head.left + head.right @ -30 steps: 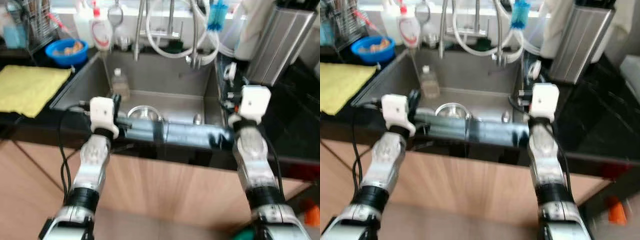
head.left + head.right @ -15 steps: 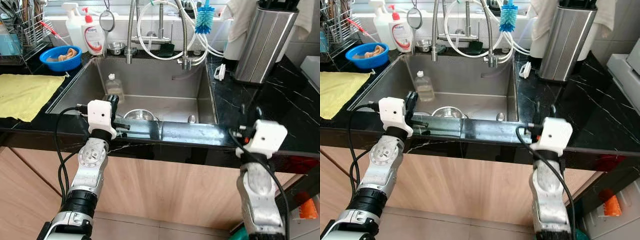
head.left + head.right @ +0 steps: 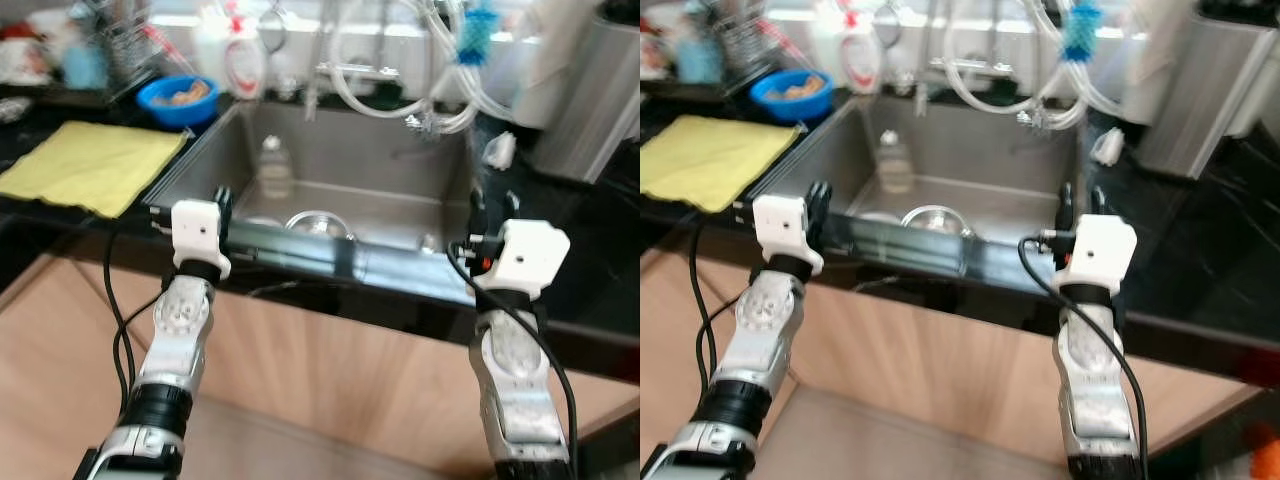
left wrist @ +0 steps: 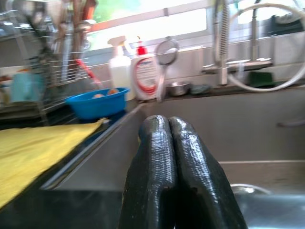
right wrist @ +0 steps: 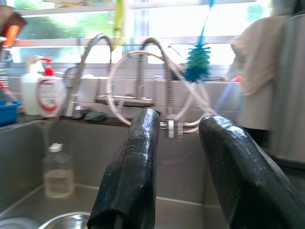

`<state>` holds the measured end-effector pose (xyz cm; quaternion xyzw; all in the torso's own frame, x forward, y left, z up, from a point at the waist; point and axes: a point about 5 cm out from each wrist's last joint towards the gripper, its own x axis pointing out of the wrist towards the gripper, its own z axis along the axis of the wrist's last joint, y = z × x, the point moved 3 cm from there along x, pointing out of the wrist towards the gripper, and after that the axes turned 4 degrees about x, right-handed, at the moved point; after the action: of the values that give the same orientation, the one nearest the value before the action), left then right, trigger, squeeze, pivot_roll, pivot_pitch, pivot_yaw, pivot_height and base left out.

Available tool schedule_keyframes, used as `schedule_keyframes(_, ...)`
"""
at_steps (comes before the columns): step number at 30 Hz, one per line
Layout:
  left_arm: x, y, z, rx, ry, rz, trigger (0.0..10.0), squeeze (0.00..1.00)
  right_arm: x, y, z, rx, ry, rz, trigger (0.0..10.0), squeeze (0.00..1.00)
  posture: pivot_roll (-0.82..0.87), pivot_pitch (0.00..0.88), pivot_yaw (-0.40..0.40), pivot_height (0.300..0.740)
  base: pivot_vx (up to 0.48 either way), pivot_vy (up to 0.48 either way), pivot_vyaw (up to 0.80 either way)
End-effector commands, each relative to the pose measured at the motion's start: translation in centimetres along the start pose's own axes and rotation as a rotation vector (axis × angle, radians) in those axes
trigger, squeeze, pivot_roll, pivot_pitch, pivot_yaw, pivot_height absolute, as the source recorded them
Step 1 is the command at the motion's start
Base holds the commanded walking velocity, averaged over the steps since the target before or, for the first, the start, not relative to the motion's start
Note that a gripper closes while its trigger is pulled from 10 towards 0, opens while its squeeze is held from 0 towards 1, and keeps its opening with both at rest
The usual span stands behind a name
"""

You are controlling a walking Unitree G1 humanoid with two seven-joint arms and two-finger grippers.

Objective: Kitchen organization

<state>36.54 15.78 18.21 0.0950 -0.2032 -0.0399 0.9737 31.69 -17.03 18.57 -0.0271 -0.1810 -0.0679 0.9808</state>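
Left gripper (image 4: 169, 125) held at table (image 3: 60, 215) front edge before sink (image 3: 430, 160), jaws pressed together. Right gripper (image 5: 178, 121) alongside, jaws spread, nothing held.

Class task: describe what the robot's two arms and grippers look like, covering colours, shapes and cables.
Both arms are silver, jointed tubes with black bands. Each wrist carries a white boxy block with a black cable looping from it. The left gripper and right gripper each have two long, glossy black fingers with rounded tips.
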Motion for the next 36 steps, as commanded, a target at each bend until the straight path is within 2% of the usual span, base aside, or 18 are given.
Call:
schedule_keyframes(1,0.0,0.1,0.4,0.015,-0.009,0.006,10.0,0.0,-0.1,-0.2,0.4,-0.013,-0.002,-0.009,10.0,0.0,0.01,0.0,0.035,0.74,0.0,0.0,0.8)
schedule_keyframes(13,-0.1,-0.7,0.5,0.004,-0.011,-0.025,10.0,0.0,0.3,-0.5,0.7,-0.029,0.001,-0.003,10.0,0.0,0.0,0.0,0.047,0.74,0.0,0.0,0.8)
schedule_keyframes(21,-0.2,-0.4,0.5,-0.003,-0.003,-0.011,10.0,0.0,0.7,-0.9,0.9,-0.039,0.0,-0.004,10.0,0.0,0.01,0.0,0.037,0.74,0.0,0.0,0.8)
schedule_keyframes(26,-0.5,-0.2,0.1,-0.047,0.024,0.009,10.0,0.0,0.8,-0.9,1.0,-0.041,-0.002,0.006,10.0,0.0,0.01,0.0,0.038,0.74,0.0,0.158,0.8)
schedule_keyframes(30,-0.2,-0.1,0.5,0.002,0.004,-0.001,10.0,0.0,1.1,-0.9,1.1,-0.038,-0.005,0.007,10.0,0.0,0.01,0.0,0.046,0.74,0.0,0.298,0.8)
schedule_keyframes(36,-0.2,0.0,0.5,-0.003,0.008,0.001,10.0,0.0,1.0,-0.8,1.1,-0.034,-0.004,0.019,10.0,0.0,0.01,0.0,0.049,0.74,0.0,0.0,0.8)
